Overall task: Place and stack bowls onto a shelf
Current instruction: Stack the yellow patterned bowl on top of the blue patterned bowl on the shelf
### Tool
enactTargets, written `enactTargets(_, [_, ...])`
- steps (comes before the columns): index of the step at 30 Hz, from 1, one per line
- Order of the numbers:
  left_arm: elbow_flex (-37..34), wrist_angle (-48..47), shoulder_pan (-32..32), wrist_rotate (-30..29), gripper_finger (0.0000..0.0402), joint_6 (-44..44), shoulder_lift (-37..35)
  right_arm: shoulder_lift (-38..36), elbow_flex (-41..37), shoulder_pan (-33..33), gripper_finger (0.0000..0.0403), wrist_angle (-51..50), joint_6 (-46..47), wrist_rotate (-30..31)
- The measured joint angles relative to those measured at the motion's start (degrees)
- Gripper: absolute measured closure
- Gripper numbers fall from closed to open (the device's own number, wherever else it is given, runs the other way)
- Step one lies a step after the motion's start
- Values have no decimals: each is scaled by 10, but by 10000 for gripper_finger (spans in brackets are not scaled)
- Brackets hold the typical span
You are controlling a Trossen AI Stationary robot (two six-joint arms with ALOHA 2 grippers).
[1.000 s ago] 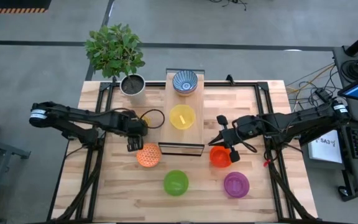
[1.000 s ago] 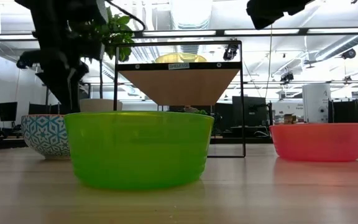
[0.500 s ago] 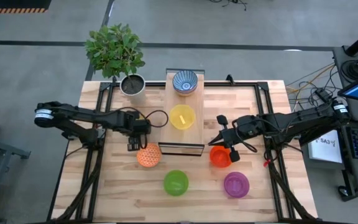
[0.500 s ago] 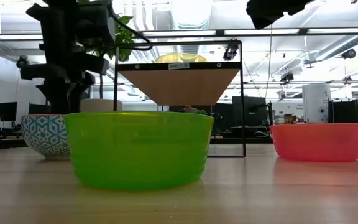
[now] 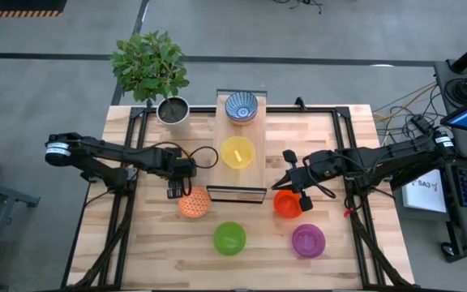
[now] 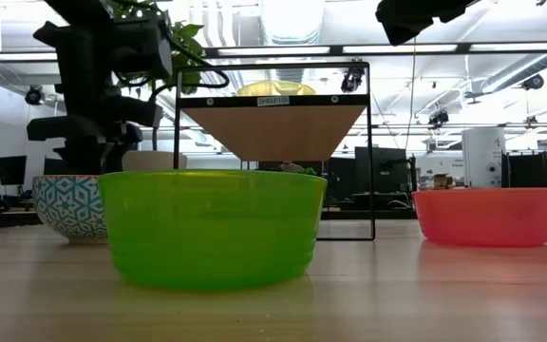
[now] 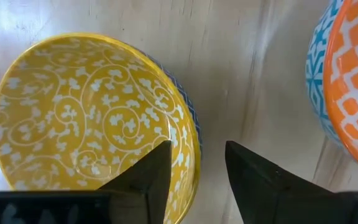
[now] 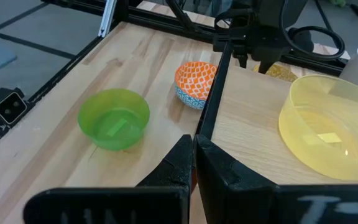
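Note:
The gold-patterned bowl (image 7: 92, 118) sits on the tabletop beside the orange bowl (image 5: 194, 202). My left gripper (image 7: 197, 180) points down over it, open, with one finger inside the near rim and one outside. I cannot tell whether they touch. The pale wood shelf (image 5: 237, 180) carries the yellow bowl (image 5: 237, 152) and the blue-white bowl (image 5: 241, 106). My right gripper (image 5: 282, 185) is shut and empty, raised above the red bowl (image 5: 287, 204). The red bowl rests on the table in the low view (image 6: 487, 217). The green bowl (image 5: 229, 238) and purple bowl (image 5: 308, 240) sit near the front edge.
A white plant pot (image 5: 173, 111) with a leafy plant stands at the back left. A dark cable loop (image 5: 203, 154) lies between my left arm and the shelf. The shelf stands raised on a dark frame (image 6: 368, 152). Bare tabletop shows at front left (image 5: 136, 251).
My left gripper has shifted a little toward the table's right edge and come lower over the gold bowl. The bowls and my right arm have kept still.

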Motion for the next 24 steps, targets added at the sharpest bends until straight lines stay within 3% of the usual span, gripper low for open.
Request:
enactTargets(11, [0, 2, 0, 2, 392, -1, 0, 0, 0, 0, 394, 0, 6, 0])
enactTargets(24, [6, -17, -1, 2, 399, -16, -21, 0, 0, 0, 394, 0, 5, 0])
